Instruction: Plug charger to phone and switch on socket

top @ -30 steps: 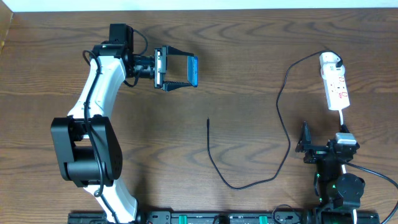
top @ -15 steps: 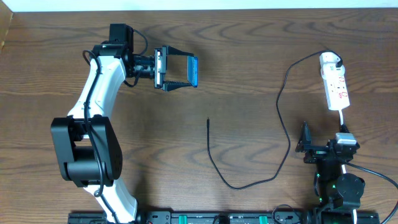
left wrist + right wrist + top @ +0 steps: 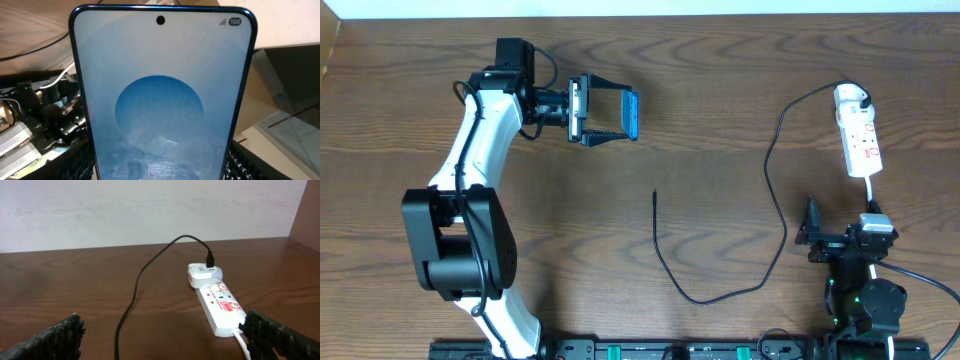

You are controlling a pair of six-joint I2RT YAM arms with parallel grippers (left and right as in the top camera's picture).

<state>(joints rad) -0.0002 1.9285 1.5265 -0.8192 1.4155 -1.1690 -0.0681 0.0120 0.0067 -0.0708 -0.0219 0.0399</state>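
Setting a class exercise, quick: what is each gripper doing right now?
Left gripper: closed on the slim blue-framed smartphone with blue-circle wallpaper.
Right gripper: open, holding nothing.

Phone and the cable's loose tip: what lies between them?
Nothing; the overhead view shows only bare wooden table between the phone and the cable tip.

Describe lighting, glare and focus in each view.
Overhead: even light, soft shadows, the table's grain crisp, and the black charger thin yet distinct. Left wrist: the phone's bright screen fills the frame, pale and washed out, with faint streaky reflections low down. Right wrist: the socket is sharp, while the fingers in the bottom corners look dark and soft.
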